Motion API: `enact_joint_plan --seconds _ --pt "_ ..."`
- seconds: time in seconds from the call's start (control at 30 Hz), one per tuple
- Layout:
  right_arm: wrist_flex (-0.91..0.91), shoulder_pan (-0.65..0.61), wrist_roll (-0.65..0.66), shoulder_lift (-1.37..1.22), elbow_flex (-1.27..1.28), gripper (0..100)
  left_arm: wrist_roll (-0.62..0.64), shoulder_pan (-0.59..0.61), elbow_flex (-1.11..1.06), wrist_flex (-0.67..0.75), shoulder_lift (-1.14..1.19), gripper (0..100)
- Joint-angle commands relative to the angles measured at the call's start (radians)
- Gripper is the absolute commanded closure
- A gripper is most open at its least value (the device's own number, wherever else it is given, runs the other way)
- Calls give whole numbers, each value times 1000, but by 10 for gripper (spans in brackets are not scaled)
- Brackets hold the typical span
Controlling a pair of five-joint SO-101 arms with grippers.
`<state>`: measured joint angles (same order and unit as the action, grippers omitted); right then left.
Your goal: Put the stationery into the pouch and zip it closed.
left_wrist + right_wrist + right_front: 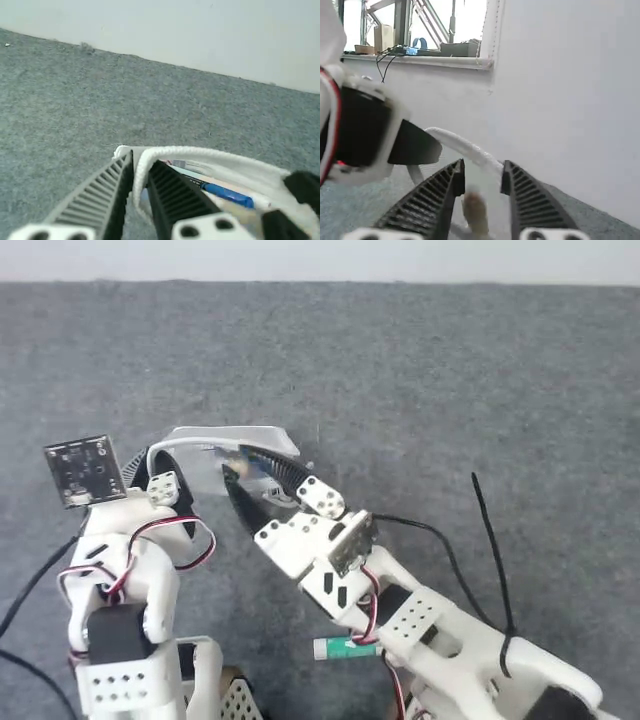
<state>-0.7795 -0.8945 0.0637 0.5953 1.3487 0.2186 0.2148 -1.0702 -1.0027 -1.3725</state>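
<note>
Pouch is mouth-open, its white rim pinched in the left pincer, jaws almost closed on the fabric. Blue pen is inside, just past that pincer's tips. Right pincer is at the mouth opposite the left one, jaws part open, rim running across the gap. A blurred tan thing lies between them; can't tell if it's touched. Green-and-white stick lies on the table well behind the right pincer, under that arm, so loading isn't done.

Risks: left grip is on a thin edge, so a shove from the right pincer could pull the rim free and collapse the mouth. The arms are close enough to clash.

Table is grey felt-like cloth, with a black cable beside the right arm. Plain white wall, window behind.
</note>
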Motion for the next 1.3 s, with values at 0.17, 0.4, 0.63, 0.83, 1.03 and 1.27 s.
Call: enact_joint_plan --seconds 0.17,0.4,0.63,0.83,1.03,1.27 --pt "176 1 9 200 14 794 -9 3 50 29 20 987" --pt "593 62 -68 558 14 790 -9 5 50 29 20 987" --pt "1058 110 -137 858 -60 790 -8 5 50 29 20 987" --pt "1144 110 -133 883 -63 793 -5 5 50 31 20 987" --pt "1219 110 15 883 -69 793 26 91 45 68 25 987" --pt "1472 110 58 875 -184 793 31 107 47 68 25 987"
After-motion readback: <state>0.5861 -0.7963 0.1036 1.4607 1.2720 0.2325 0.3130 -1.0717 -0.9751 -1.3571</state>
